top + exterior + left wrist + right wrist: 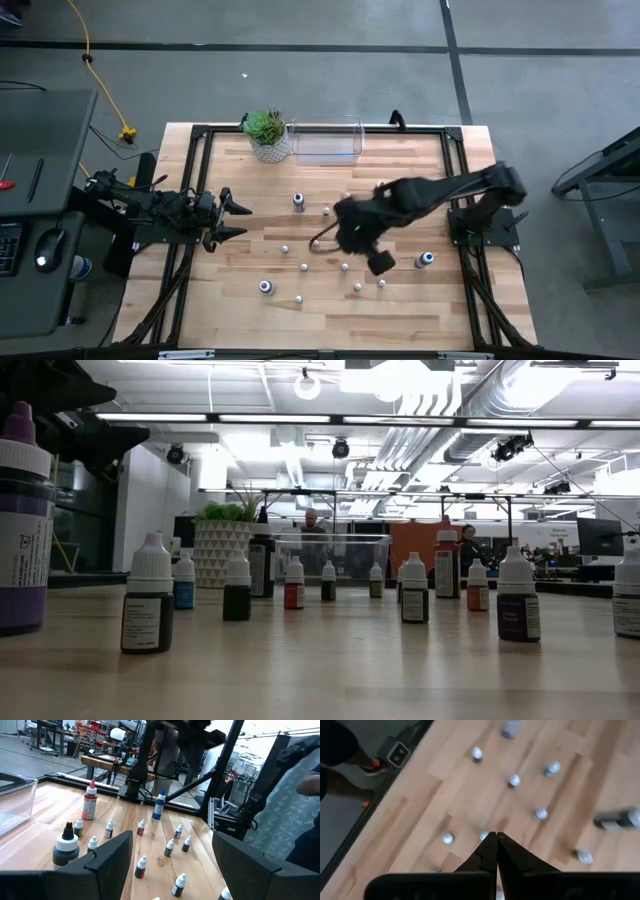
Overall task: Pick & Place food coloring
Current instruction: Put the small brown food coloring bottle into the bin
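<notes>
Several tiny food coloring bottles (305,267) stand upright and scattered on the wooden table, most with whitish caps. A few are bigger: one blue-topped (425,260), one red-topped (90,802), another blue one (159,805). The low view shows them in a loose row (415,590). My right gripper (349,244) reaches from the right to the table's middle and hovers over the bottles, shut and empty (496,836); a small bottle (483,836) shows just beside its tips, lower down. My left gripper (235,220) waits open at the left edge, with bottles beyond its fingers (172,870).
A clear plastic bin (325,140) stands at the far edge, with a green potted plant (266,133) to its left. A black frame (455,140) runs round the table. Bare wood lies between the bin and the bottles. People show in the room beyond (312,525).
</notes>
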`<state>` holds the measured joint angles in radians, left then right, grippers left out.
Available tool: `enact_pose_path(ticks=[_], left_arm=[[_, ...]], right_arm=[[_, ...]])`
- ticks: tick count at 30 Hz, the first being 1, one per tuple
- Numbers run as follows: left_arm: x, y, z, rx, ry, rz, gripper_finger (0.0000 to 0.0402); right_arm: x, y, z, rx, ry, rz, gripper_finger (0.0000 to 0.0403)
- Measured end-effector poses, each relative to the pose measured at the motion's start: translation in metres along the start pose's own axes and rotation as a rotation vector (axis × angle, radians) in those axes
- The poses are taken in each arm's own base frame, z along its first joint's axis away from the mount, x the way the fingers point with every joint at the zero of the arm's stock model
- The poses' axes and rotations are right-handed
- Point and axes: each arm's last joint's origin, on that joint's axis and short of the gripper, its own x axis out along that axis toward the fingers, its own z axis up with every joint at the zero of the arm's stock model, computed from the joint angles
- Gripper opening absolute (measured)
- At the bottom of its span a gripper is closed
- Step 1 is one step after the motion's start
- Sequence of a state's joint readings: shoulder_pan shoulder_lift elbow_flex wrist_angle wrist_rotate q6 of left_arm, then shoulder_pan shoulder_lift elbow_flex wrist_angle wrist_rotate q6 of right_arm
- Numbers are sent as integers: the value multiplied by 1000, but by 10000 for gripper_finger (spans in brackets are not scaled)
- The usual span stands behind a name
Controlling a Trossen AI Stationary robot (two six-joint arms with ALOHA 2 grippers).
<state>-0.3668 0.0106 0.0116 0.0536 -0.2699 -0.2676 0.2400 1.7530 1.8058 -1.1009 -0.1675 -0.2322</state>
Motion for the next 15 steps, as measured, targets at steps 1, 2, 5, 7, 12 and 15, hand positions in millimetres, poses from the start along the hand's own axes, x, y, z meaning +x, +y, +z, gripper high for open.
enact_pose_path(ticks=[1,2,5,7,12,15], left_arm=[[0,0,0,0,0,0,271],[0,0,0,0,0,0,271],[0,0,0,0,0,0,271],[0,0,0,0,0,0,271],[0,0,0,0,0,0,271],[0,0,0,0,0,0,271]], right_arm=[[5,2,7,-12,6,9,1],[9,3,14,-20,13,16,0],[27,6,31,-38,29,34,1],[40,8,41,-49,33,41,0],[79,13,57,-103,61,61,1],[106,17,61,-118,91,55,1]])
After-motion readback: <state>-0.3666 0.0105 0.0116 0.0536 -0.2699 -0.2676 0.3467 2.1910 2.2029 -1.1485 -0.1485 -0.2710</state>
